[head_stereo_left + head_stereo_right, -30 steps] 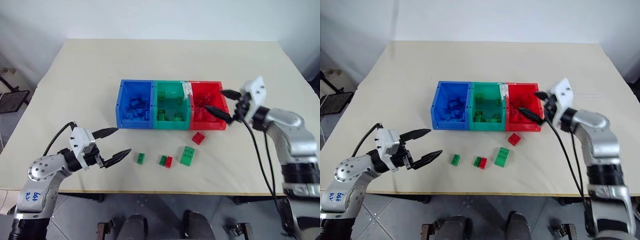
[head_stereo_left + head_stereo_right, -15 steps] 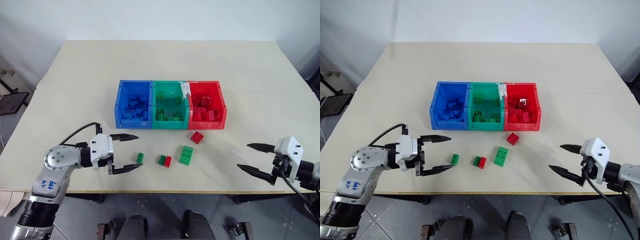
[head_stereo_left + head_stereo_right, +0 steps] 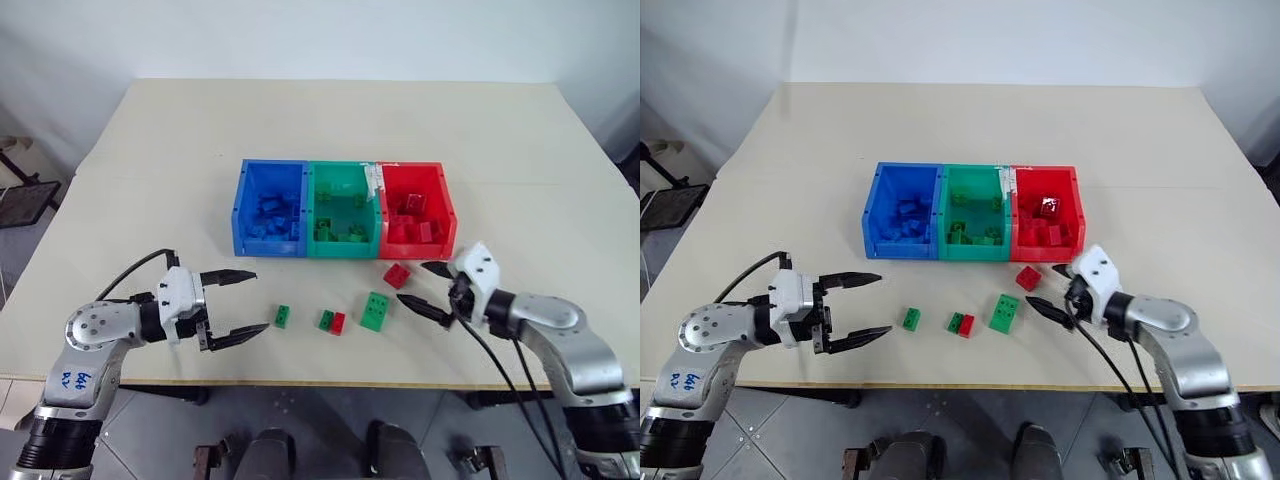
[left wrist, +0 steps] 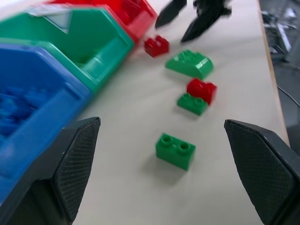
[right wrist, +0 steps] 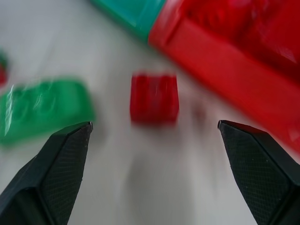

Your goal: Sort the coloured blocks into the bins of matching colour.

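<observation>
The blue bin (image 3: 266, 245), green bin (image 3: 343, 247) and red bin (image 3: 418, 250) stand joined in a row mid-table, each holding blocks of its colour. Loose in front lie a red block (image 3: 397, 275), a flat green block (image 3: 375, 311), a small green block (image 3: 326, 320) touching a small red block (image 3: 338, 323), and another small green block (image 3: 282, 316). My right gripper (image 3: 412, 283) is open and empty, just right of the red block (image 5: 154, 98). Left of the small green block (image 4: 175, 150), my left gripper (image 3: 260, 300) is open and empty.
The loose blocks lie between the bins and the table's front edge (image 3: 330, 382). Bare tabletop stretches to both sides of the bins and behind them. A black cable (image 3: 500, 360) hangs from my right arm past the edge.
My right gripper has left the red bin, swung out to the right, then come down low beside the loose red block. My left gripper has turned slightly toward the blocks, staying open.
</observation>
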